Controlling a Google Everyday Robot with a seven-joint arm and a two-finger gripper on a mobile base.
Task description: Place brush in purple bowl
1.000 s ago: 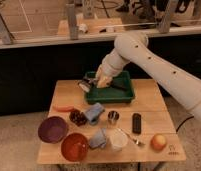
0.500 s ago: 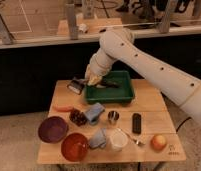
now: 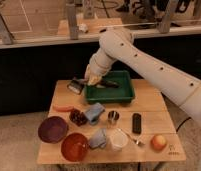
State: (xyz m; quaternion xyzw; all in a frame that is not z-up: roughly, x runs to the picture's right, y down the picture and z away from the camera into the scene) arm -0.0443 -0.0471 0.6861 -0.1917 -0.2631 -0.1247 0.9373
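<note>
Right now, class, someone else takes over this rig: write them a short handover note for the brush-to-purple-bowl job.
Gripper: shut, at the left end of the green tray, apparently on one end of the brush.
Brush: over the tray, not carried off yet.
Purple bowl: near left corner of the table, empty.
Done: the grasp and lift, it seems.
Left: carry to the bowl, release.

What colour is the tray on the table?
Green tray, camera view; the pincer is at its left rim.
</note>
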